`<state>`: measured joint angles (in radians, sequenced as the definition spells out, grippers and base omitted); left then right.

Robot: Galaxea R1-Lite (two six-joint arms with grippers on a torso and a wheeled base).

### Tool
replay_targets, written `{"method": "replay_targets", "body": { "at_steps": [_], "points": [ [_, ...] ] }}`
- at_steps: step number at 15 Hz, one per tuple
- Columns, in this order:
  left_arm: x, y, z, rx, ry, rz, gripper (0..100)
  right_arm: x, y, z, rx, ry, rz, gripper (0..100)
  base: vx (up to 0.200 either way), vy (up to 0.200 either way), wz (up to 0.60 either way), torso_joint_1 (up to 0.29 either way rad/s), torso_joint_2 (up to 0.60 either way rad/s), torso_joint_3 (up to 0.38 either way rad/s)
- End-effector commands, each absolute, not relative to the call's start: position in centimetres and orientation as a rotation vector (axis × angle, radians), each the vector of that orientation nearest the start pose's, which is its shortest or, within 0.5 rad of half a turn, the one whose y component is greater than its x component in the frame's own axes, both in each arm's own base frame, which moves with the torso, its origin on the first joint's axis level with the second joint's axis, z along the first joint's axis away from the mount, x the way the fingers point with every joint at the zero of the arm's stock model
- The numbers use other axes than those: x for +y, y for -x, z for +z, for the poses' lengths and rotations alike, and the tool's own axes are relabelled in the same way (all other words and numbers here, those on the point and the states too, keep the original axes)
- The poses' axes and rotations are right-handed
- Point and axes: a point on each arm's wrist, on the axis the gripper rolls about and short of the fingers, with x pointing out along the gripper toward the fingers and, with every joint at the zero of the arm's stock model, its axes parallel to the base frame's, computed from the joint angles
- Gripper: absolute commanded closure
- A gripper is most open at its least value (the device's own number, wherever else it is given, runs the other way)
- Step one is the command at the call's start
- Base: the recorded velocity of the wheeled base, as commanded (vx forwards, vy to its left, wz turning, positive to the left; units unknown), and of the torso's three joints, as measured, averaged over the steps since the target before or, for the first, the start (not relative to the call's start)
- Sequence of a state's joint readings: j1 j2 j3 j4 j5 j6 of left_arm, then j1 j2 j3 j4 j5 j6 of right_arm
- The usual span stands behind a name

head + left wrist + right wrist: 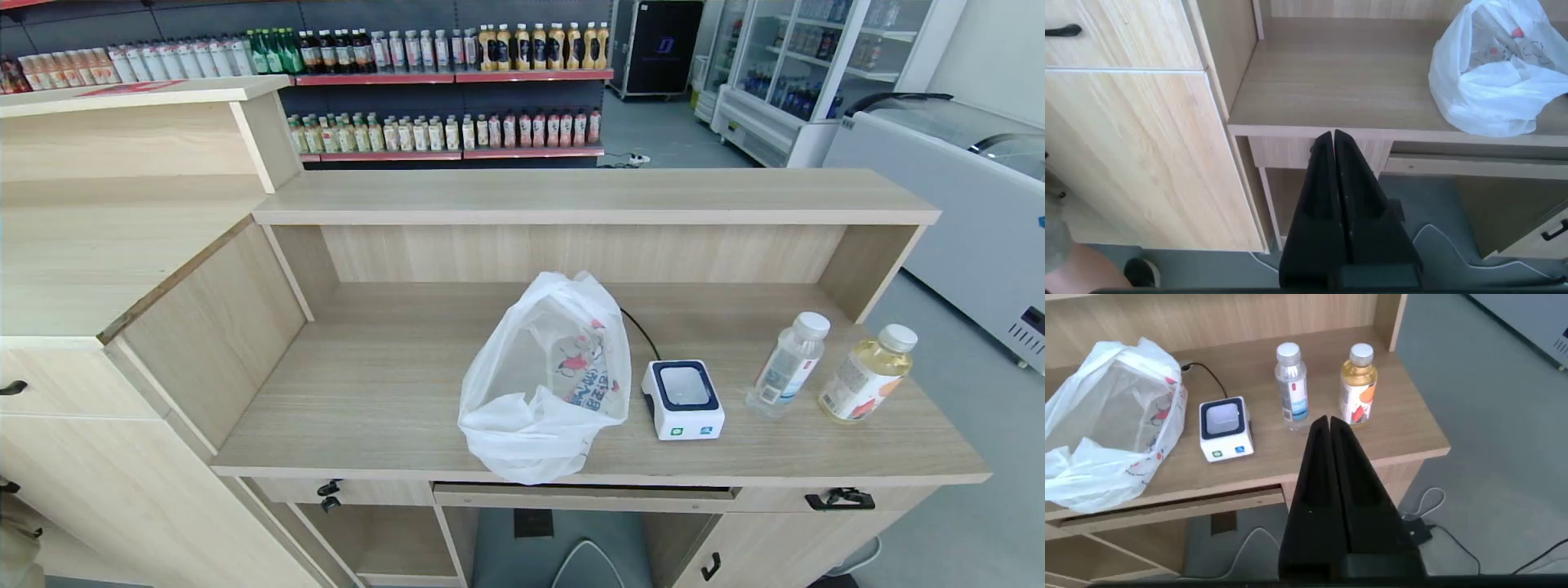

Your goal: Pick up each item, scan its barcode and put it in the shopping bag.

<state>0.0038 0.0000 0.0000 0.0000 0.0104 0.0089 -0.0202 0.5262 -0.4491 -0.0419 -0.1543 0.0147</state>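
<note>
A white plastic shopping bag (pixel 545 382) stands open on the wooden counter (pixel 384 392), empty, with print on the bag itself. Right of it sits a white barcode scanner (pixel 682 398) with a dark window. Further right stand a clear water bottle (pixel 787 366) and a bottle of yellow drink (pixel 867 374), both white-capped. My left gripper (pixel 1333 137) is shut and empty, held below and in front of the counter's left part, with the bag (pixel 1499 69) off to one side. My right gripper (pixel 1328 423) is shut and empty, in front of the counter edge near the yellow bottle (pixel 1358 384), water bottle (pixel 1291 382) and scanner (pixel 1225 429).
A raised shelf ledge (pixel 596 196) backs the counter, with a taller cabinet block (pixel 122 204) on the left. A black cable (pixel 641 331) runs from the scanner behind the bag. Drawers with black handles (pixel 839 498) lie under the counter. Store shelves and fridges stand behind.
</note>
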Motion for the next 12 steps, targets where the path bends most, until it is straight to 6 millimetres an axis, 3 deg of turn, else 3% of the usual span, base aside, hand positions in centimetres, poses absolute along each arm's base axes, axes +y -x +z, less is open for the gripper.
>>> {"method": "replay_targets", "body": {
  "at_steps": [1,4,6,8,12],
  "points": [
    [0.0,2.3,7.5,0.0,-0.008,0.015,100,-1.2,-10.2,22.8,0.174,0.012,-0.221,0,0.0,0.0,0.0,0.0,0.0,0.0],
    [0.0,2.3,7.5,0.0,-0.008,0.015,100,-4.8,-16.0,21.6,0.174,0.019,-0.238,0,0.0,0.0,0.0,0.0,0.0,0.0],
    [0.0,2.3,7.5,0.0,-0.008,0.015,100,-8.8,-19.0,19.0,0.232,0.171,-0.157,0,0.0,0.0,0.0,0.0,0.0,0.0],
    [0.0,2.3,7.5,0.0,-0.009,0.015,100,-11.0,-20.5,16.6,0.267,0.217,-0.146,0,0.0,0.0,0.0,0.0,0.0,0.0],
    [0.0,2.3,7.5,0.0,-0.009,0.015,100,-12.9,-23.0,12.7,0.316,0.194,-0.149,0,0.0,0.0,0.0,0.0,0.0,0.0]
  ]
}}
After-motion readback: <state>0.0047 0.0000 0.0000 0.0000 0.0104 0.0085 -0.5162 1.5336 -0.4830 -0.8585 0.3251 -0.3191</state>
